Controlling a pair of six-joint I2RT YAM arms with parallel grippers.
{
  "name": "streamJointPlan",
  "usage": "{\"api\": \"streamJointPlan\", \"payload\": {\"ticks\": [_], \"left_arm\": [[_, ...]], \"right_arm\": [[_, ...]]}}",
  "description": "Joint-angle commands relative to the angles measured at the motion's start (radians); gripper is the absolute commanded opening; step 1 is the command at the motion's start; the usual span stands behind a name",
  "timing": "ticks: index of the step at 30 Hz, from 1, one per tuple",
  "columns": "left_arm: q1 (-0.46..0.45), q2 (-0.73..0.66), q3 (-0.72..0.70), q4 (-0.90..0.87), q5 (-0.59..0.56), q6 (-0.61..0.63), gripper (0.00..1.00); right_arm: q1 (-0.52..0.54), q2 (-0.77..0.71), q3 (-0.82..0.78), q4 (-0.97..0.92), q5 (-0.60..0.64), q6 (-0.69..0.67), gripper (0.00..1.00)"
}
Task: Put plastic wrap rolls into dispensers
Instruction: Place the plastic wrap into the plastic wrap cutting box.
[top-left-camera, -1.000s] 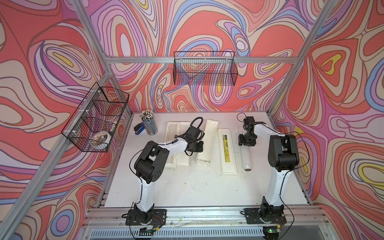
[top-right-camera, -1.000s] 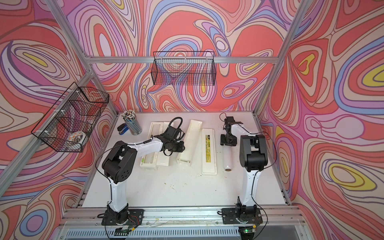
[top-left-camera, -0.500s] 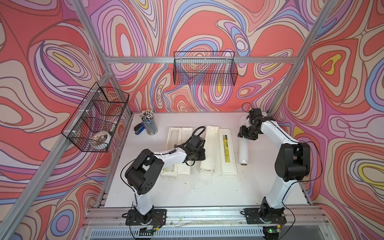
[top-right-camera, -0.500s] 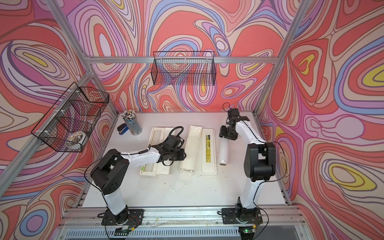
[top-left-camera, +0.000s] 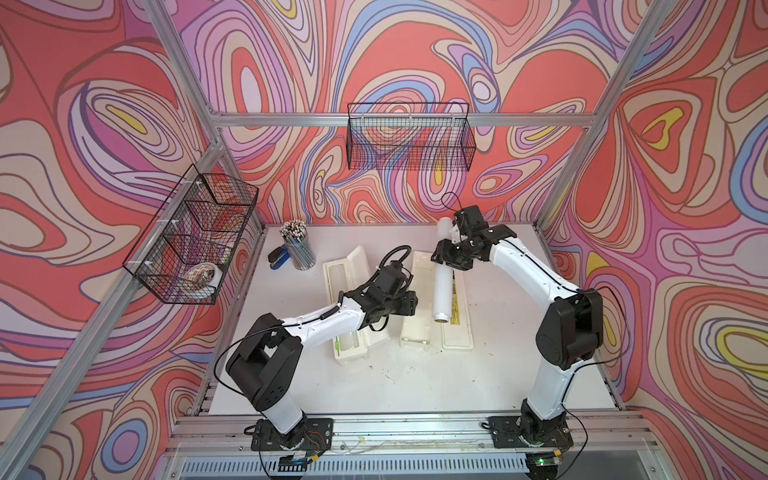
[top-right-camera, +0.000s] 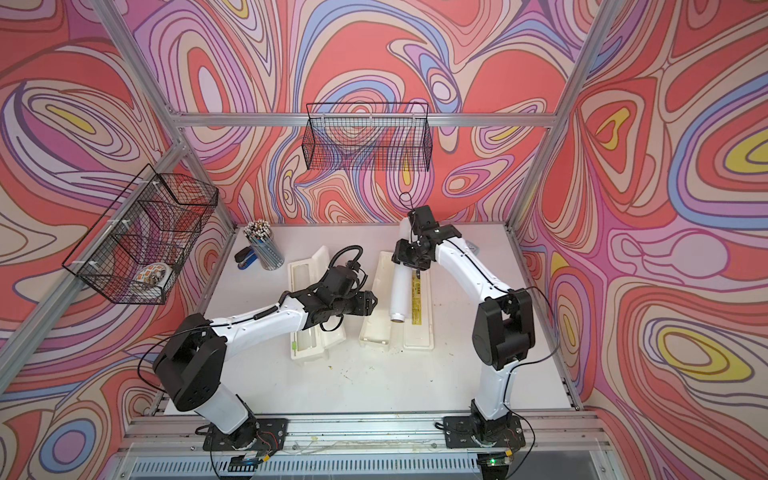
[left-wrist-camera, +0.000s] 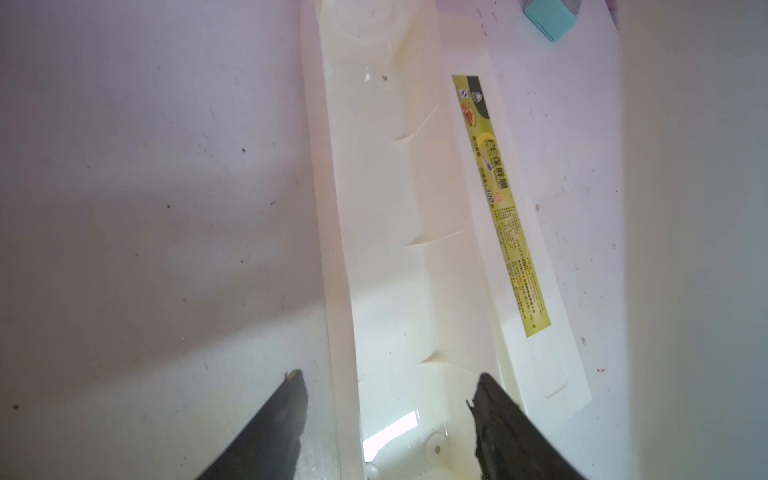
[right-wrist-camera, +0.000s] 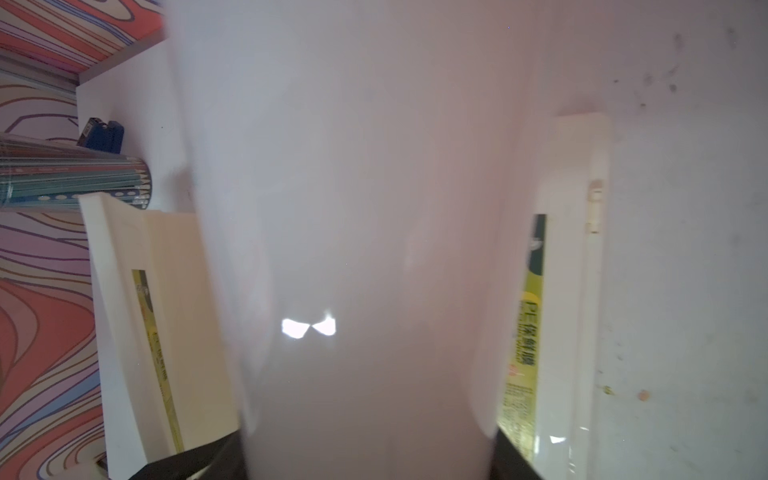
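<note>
White and half-transparent, one plastic wrap roll (top-left-camera: 442, 286) is lifted off the worktop (top-left-camera: 415, 382) by the right hand (top-left-camera: 451, 259), which is closed around the far part of the roll. The roll hangs lengthwise above an open dispenser (top-left-camera: 415, 332), about where its tray meets the lid with the yellow label. The left hand (left-wrist-camera: 388, 376) stands wide over the near part of this tray and holds nothing. A second roll (top-right-camera: 306, 338) lies inside the other dispenser (top-right-camera: 320, 257), just beside.
</note>
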Motion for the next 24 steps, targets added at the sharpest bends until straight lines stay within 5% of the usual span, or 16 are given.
{"api": "streamJointPlan", "payload": {"ticks": [1,24], "left_arm": [[0.036,-0.068,0.063,-0.07,-0.121,0.11,0.69],[0.095,-0.054,0.08,-0.073,-0.044,0.247,0.7]], "right_arm": [[0.032,0.037,0.026,0.108,0.0,0.096,0.23],[0.132,0.224,0.007,0.063,0.143,0.128,0.28]]}}
